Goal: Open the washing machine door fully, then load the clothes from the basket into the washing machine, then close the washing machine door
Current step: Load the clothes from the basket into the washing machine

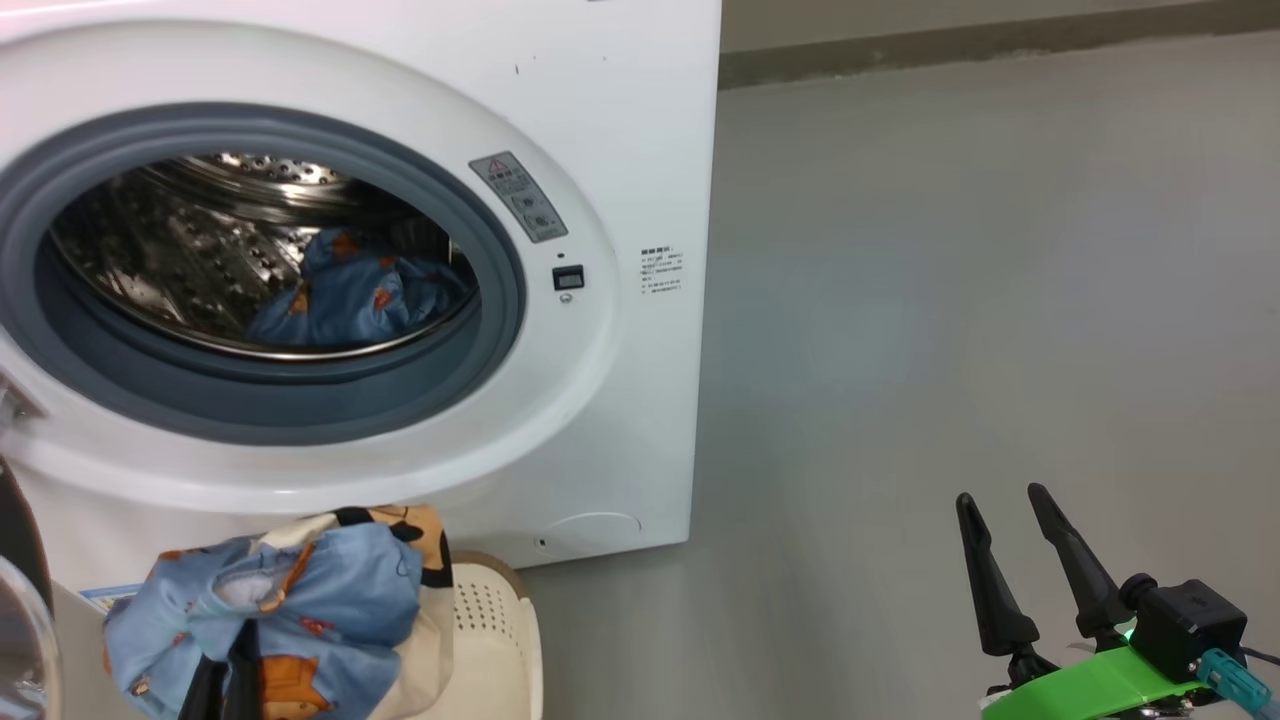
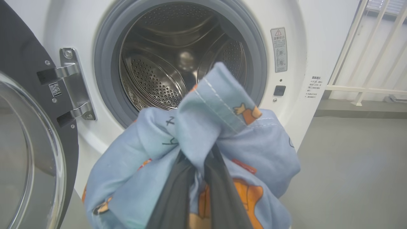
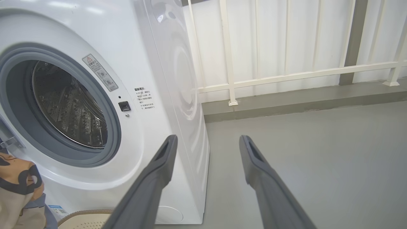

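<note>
1. while the light blue cartoon-print clothes (image 2: 203, 133) hang below the grey rubber ring (image 1: 500, 330) of the white washing machine (image 1: 640, 150), clamped in the left gripper (image 2: 197, 159), raise them over that ring before releasing.
2. their pinched fold points into the ring, long axis along the fingers (image 2: 222, 197).
3. right gripper (image 1: 1000, 494), right of the ring: wide, empty.

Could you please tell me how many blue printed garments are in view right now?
2. One garment lies in the washing machine drum; a second garment is pinched in the left gripper by the basket. Others may be hidden beneath it.
</note>
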